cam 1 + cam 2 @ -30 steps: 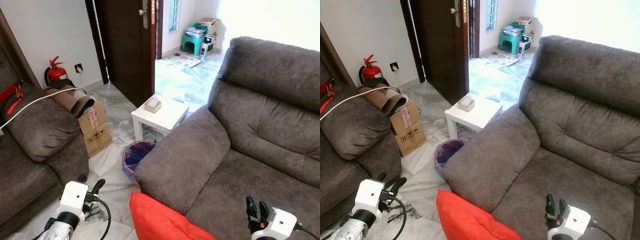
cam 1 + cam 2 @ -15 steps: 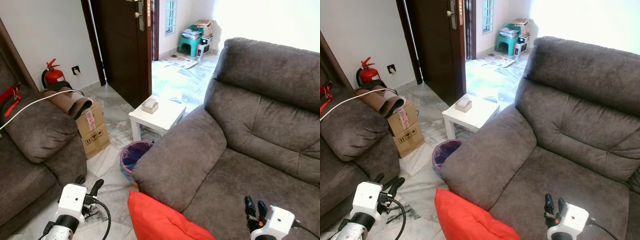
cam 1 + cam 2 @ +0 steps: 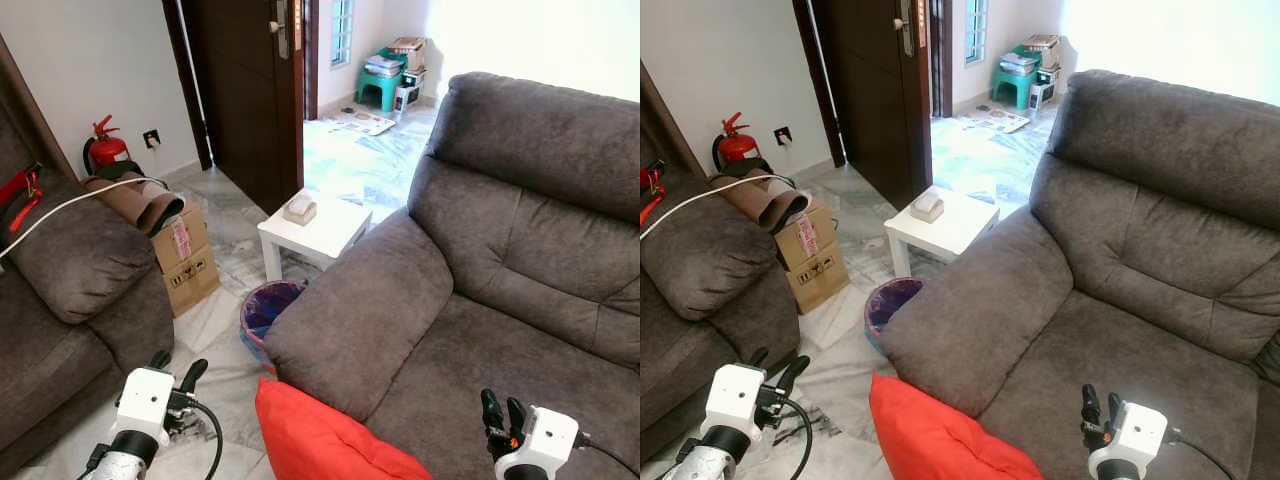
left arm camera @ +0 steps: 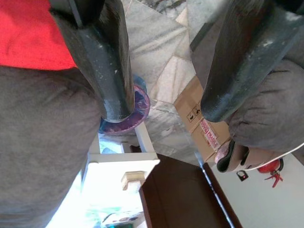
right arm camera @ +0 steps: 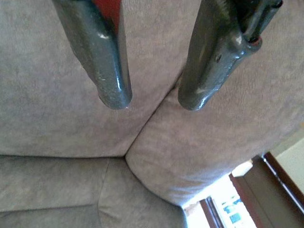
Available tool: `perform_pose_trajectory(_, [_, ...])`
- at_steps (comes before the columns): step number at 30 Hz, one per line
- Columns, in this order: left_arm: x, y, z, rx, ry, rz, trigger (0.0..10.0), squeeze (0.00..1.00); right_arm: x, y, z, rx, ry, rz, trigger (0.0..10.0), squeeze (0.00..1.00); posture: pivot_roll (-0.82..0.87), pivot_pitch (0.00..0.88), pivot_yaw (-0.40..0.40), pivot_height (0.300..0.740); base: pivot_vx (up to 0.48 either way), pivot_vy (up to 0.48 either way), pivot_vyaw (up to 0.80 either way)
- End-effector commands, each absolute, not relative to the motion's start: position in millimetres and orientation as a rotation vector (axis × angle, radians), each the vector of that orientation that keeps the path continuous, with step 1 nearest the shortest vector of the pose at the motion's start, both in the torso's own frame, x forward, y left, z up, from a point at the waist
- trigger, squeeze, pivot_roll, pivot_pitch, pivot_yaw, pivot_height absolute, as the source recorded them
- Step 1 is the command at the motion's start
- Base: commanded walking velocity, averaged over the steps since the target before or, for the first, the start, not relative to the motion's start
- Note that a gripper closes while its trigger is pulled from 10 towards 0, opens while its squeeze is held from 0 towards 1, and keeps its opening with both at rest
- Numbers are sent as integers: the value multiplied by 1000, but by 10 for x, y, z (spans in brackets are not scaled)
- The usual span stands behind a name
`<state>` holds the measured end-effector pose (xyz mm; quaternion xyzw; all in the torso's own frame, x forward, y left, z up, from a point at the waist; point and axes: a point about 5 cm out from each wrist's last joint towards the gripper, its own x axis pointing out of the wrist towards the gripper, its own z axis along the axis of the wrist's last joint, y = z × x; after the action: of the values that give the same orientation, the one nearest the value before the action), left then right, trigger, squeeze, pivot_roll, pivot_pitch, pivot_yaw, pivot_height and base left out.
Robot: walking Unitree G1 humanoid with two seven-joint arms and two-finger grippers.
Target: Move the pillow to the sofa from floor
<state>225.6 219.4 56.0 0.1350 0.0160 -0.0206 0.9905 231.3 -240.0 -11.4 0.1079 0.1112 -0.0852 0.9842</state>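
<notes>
**Pillow against sofa arm, both grippers empty**

The left gripper was held low over the floor at 7 o'clock, fingers parted and empty. The right gripper hovered over the sofa seat at 5 o'clock, fingers narrowly apart, gripping nothing. The red pillow lay at 6 o'clock against the sofa arm, between the grippers, touching neither. A bin stood just beside that arm.

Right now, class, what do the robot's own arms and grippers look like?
Each arm ends in a white boxy wrist block. The left gripper has two long black fingers and a looping black cable. The right gripper has black fingers, scuffed and glossy, with an orange-red mark at their base.
</notes>
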Motion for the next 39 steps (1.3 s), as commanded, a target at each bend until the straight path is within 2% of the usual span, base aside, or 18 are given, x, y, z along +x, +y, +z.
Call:
perform_pose_trajectory(1, [2235,2171,549,277,43,-52,10000,0,2293,-2372,-156,222,251,-166,10000,0,179,55,12,685,0,0,0])
perform_pose_trajectory(30, [2218,2123,524,281,53,-56,10000,0,2302,-2379,-193,200,301,-167,10000,0,180,61,-1,680,0,0,0])
perform_pose_trajectory(35, [2223,2142,531,287,48,-45,10000,0,2343,-2341,-178,198,300,-157,10000,0,181,63,-4,653,0,0,0])
perform_pose_trajectory(39, [2246,2186,553,286,41,-31,10000,0,2352,-2349,-159,199,282,-156,10000,0,184,65,-8,653,0,0,0])
